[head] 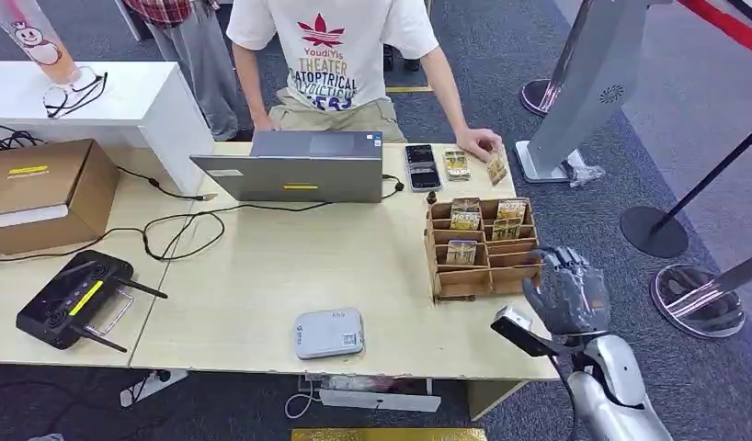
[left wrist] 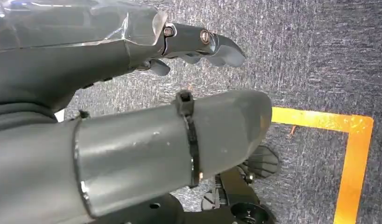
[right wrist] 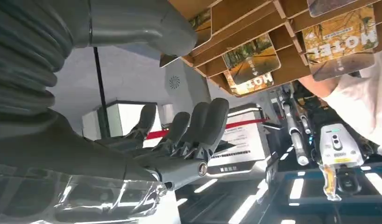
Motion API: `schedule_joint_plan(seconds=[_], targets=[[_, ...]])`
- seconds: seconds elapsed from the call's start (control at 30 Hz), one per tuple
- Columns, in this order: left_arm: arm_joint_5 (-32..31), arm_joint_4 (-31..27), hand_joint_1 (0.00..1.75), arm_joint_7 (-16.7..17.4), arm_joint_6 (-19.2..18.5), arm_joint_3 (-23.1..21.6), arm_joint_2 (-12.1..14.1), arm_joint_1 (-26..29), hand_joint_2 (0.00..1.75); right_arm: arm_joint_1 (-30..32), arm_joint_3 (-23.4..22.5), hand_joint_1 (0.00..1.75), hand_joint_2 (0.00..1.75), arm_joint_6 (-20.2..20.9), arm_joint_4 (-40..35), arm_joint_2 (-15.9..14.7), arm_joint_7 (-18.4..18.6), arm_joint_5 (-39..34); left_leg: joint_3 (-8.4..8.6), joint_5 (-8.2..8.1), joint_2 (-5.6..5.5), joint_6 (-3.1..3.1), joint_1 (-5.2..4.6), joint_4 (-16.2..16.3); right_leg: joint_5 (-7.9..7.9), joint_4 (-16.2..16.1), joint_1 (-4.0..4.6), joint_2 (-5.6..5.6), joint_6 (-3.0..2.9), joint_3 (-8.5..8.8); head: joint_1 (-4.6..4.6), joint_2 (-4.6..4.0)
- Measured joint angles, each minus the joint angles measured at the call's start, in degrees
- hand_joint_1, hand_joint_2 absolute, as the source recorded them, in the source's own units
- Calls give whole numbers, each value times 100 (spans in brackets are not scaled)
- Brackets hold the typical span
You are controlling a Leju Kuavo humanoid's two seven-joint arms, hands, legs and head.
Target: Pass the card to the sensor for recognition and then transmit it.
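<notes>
Fingers [right wrist: 198, 126] of the right hand [head: 567, 292] are spread apart and hold nothing, hovering just beside the right end of the wooden card rack [head: 483, 246] on the bench [head: 262, 276]; the left hand [left wrist: 133, 51] hangs over the carpet with nothing in it, fingers loosely extended. Cards [head: 461, 251] stand upright in the rack's slots, their top edges proud of the dividers. They look thin, stiff, light and glossy, so I'd guess they could slip, and the exposed upper edge, pinched on both faces, seems the place to take hold before carrying one to the grey sensor [head: 329, 333] near the bench's front edge.
</notes>
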Motion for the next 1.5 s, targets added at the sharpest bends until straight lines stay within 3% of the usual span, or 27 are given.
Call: schedule_joint_plan(seconds=[0.23,0.3,0.33,0.7,0.87,0.93,1.23,1.3,1.43,1.5], targets=[[0,0,0,0,-7,0,0,-1,0,-188,0,87,175,28,234,0,-66,-50,0,0,0,0,0,0,0,0,0,0,0,0,-2,0],[0,0,0,-2,-7,0,0,-1,0,-259,0,93,175,44,330,2,-85,-83,0,0,0,0,0,0,0,0,0,0,0,0,-2,0],[0,0,0,0,-7,0,2,-1,0,-291,0,106,175,44,370,2,-90,-87,0,0,0,0,0,0,0,0,0,0,0,0,0,0],[13,0,0,-2,15,0,2,0,0,-566,0,98,175,24,852,2,-205,-212,-1,0,-1,0,0,0,0,0,0,-1,0,0,0,0],[13,0,0,-13,17,0,2,1,0,-584,0,80,175,22,979,2,-205,-223,-1,0,-1,0,0,0,0,0,0,-1,0,0,0,0],[13,0,0,-18,15,0,2,0,0,-584,0,91,175,17,1025,2,-203,-227,0,0,-1,0,0,0,0,0,0,-1,0,0,0,0],[-22,0,0,-22,13,0,2,-1,0,-572,-13,89,175,-11,1124,2,-175,-295,1,0,0,0,0,0,0,0,0,0,0,0,0,0],[-24,0,0,-22,13,0,2,-1,0,-572,-18,108,175,-11,1130,2,-168,-295,1,0,0,0,0,0,0,0,0,0,0,-1,0,0],[-35,0,0,-15,13,0,2,-2,0,-571,-24,108,175,-9,1132,2,-168,-295,1,0,0,0,0,0,0,0,0,0,0,-1,0,0],[-35,0,0,-15,13,0,2,-2,0,-571,-31,93,175,-9,1135,2,-168,-295,1,0,0,0,0,0,0,0,0,0,0,-1,0,0]])
